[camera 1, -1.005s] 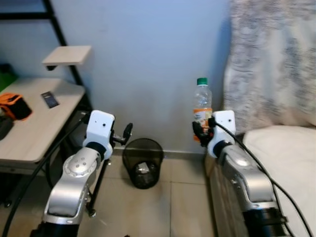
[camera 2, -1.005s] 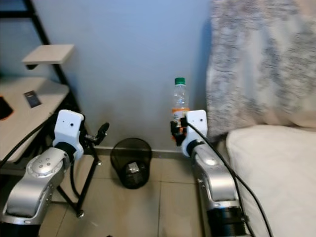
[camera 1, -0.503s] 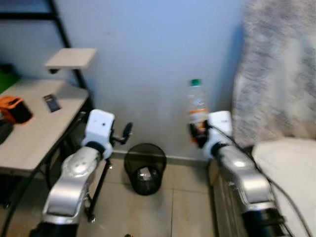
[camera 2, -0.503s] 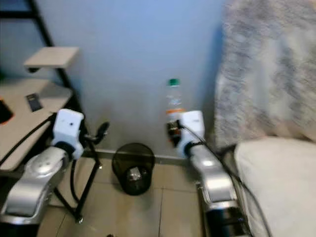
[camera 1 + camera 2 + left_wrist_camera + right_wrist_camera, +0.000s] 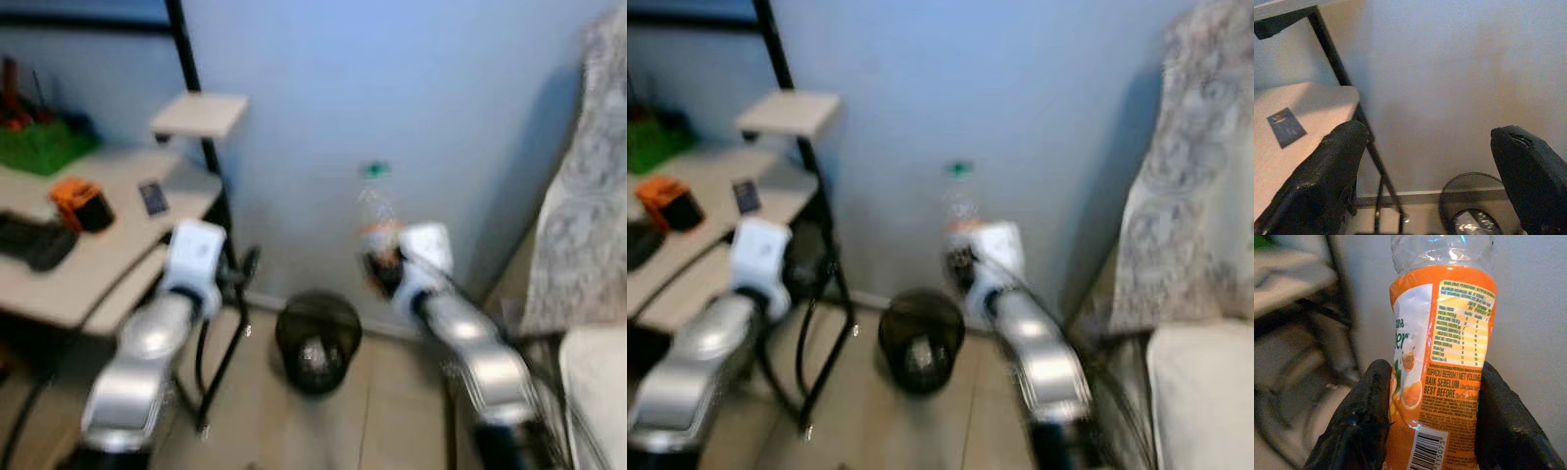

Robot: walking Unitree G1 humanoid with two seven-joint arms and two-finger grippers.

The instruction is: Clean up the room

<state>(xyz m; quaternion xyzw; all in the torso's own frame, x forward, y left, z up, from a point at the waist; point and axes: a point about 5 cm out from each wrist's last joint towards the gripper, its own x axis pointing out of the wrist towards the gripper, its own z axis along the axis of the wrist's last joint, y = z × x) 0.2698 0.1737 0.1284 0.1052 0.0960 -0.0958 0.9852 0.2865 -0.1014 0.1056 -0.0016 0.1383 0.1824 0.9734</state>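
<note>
To do this step well, I think the robot should keep the juice bottle (image 5: pixel 1442 338) standing straight and carry it over the black mesh bin (image 5: pixel 317 338) on the floor by the wall before letting go. The left gripper (image 5: pixel 1437 171) is held out near the desk (image 5: pixel 93 264), fingers wide apart and holding nothing. The right gripper (image 5: pixel 1430 423) is raised in front of the wall, both black fingers pressed on the bottle's orange label.

Orange-labelled clear bottle (image 5: pixel 1442 362) with green cap, black wire bin (image 5: pixel 317 339), pale blue wall (image 5: pixel 411 98)
</note>
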